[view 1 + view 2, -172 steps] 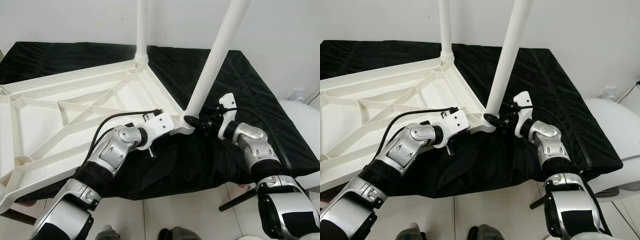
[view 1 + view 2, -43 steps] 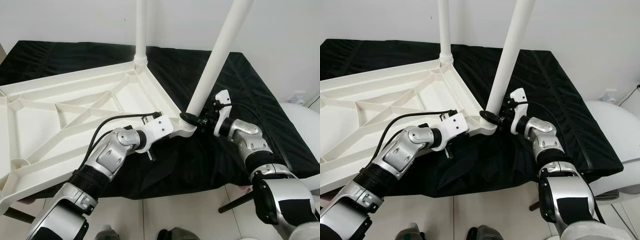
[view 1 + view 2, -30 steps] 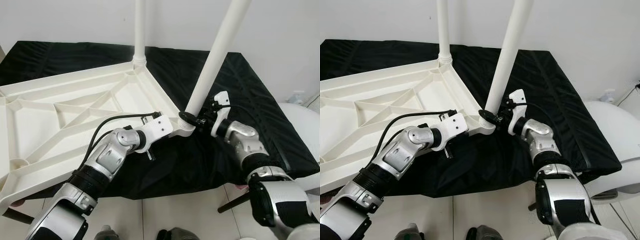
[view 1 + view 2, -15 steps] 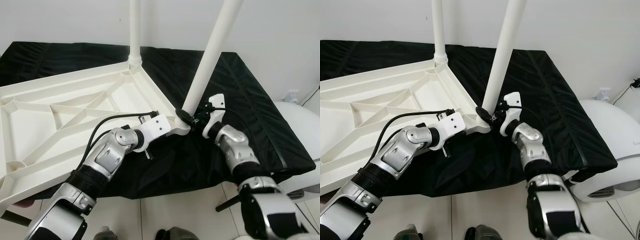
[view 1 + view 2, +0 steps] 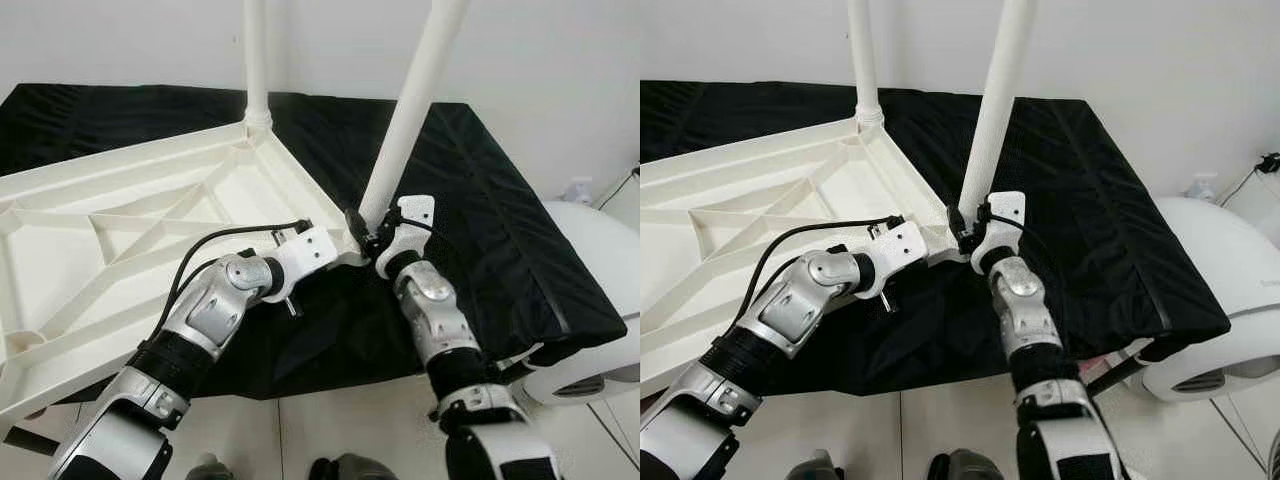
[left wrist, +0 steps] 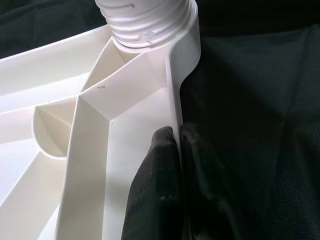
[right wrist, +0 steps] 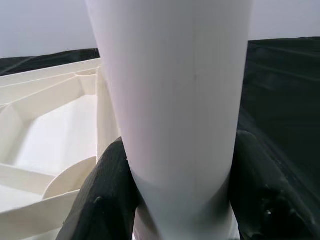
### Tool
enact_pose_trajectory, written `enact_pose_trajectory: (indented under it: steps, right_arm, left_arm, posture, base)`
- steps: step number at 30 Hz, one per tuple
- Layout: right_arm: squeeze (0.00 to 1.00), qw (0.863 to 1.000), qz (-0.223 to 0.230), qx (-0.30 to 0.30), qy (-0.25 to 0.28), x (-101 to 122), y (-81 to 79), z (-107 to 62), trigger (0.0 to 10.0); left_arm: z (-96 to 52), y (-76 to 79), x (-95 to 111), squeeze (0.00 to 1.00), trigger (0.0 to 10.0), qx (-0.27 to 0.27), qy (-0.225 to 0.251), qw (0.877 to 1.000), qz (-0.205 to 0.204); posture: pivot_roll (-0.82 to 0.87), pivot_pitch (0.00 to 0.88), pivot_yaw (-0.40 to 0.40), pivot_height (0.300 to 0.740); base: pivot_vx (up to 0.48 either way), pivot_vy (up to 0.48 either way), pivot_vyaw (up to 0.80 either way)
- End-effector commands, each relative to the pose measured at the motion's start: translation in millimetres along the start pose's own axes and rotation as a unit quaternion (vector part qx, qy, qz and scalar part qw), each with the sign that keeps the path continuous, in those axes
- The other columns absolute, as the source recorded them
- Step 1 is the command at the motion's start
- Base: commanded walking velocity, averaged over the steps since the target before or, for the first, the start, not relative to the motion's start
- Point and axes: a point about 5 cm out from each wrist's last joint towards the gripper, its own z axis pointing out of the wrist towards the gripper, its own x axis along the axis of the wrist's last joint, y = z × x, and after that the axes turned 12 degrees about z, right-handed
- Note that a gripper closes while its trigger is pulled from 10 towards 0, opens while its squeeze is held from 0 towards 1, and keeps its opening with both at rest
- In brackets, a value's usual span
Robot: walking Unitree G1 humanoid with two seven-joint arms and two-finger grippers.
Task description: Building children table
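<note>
We are working over an upturned white tabletop (image 5: 120, 230) lying on a black cloth (image 5: 480, 220), one leg (image 5: 256, 60) already seated at the far corner. Our left gripper (image 6: 172, 165) is pinching the tabletop's rim near the near corner, fingers clamped on the thin wall. Our right gripper (image 7: 180, 195) is clasping the second leg (image 5: 410, 100) just above its socket.

That leg is leaning; if we are twisting it off-axis, the threads may cross and jam.

The left wrist view is showing the ribbed thread collar (image 6: 145, 20), hidden from the head cameras.
</note>
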Motion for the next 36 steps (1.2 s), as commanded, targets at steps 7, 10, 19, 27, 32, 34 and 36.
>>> enact_pose_trajectory:
  steps: [7, 10, 19, 27, 32, 34, 36]
  right_arm:
    - [0.00, 0.996, 0.003, -0.093, -0.001, -5, 4.4, -5.7, 10.0]
    - [0.00, 0.994, 0.004, -0.107, 0.004, -5, -2.5, -4.6, 10.0]
    - [0.00, 0.994, 0.006, -0.110, -0.004, -5, -7.6, -5.3, 10.0]
    - [1.00, 0.996, 0.015, -0.089, 0.005, 0, -6.3, -6.5, 10.0]
    - [1.00, 0.996, 0.005, -0.093, 0.008, 3, 1.7, -8.0, 10.0]
    - [1.00, 0.996, -0.004, -0.086, 0.010, 5, 4.6, -8.2, 10.0]
    - [1.00, 0.996, -0.006, -0.084, 0.011, 6, 5.1, -8.3, 10.0]
  left_arm:
    - [5.8, 24.9, 0, 0.00, 10.0, -0.061, 0.004, 0.998, 0.003]
    - [5.9, 24.6, 1, 0.00, 10.0, -0.060, 0.004, 0.998, 0.002]
    - [4.9, 24.7, 0, 0.00, 10.0, -0.059, 0.005, 0.998, -0.001]
    - [4.9, 24.4, 0, 0.00, 10.0, -0.055, 0.006, 0.998, -0.004]
    - [4.2, 25.2, -1, 0.00, 10.0, -0.053, 0.008, 0.999, -0.007]
    - [3.8, 25.7, -2, 0.00, 10.0, -0.053, 0.007, 0.999, -0.007]
    - [3.7, 25.7, -2, 0.00, 10.0, -0.053, 0.006, 0.999, -0.007]
  posture:
    - [0.07, 0.015, -0.101, 0.740]
    - [0.07, 0.018, -0.099, 0.740]
    - [0.06, 0.024, -0.092, 0.740]
    - [0.05, 0.020, -0.092, 0.740]
    - [0.05, 0.020, -0.091, 0.740]
    - [0.05, 0.019, -0.091, 0.740]
    - [0.05, 0.019, -0.091, 0.740]
  base:
    - [0.000, 0.000, 0.00]
    - [0.000, 0.000, 0.00]
    - [0.000, 0.000, 0.00]
    - [0.000, 0.000, 0.00]
    - [0.000, 0.000, 0.00]
    - [0.000, 0.000, 0.00]
    - [0.000, 0.000, 0.00]
